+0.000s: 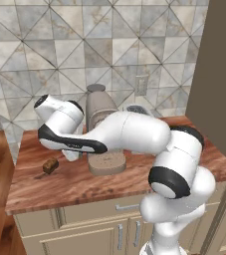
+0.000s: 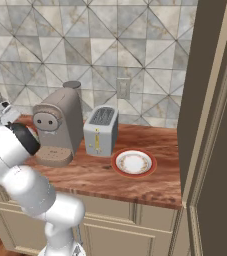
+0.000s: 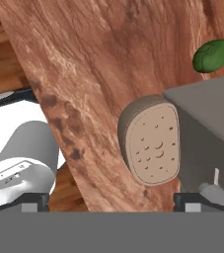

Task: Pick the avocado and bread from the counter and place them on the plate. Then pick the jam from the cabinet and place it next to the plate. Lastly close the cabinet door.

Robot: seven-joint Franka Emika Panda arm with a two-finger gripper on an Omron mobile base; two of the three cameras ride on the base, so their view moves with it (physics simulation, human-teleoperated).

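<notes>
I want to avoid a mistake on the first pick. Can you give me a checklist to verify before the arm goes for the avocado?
1. Fingers wide apart, nothing between them: ok.
2. Avocado lying free on the counter, close to the coffee machine: ok.
3. Fingers lined up over the avocado: not ok. They point at the machine's drip tray, and the avocado sits at the far upper right of the hand view.
4. Plate bare and ready, beside the toaster: ok.
5. Bread on the counter, clear of the arm: ok.
6. Jam in place in the cabinet: cannot tell.
</notes>
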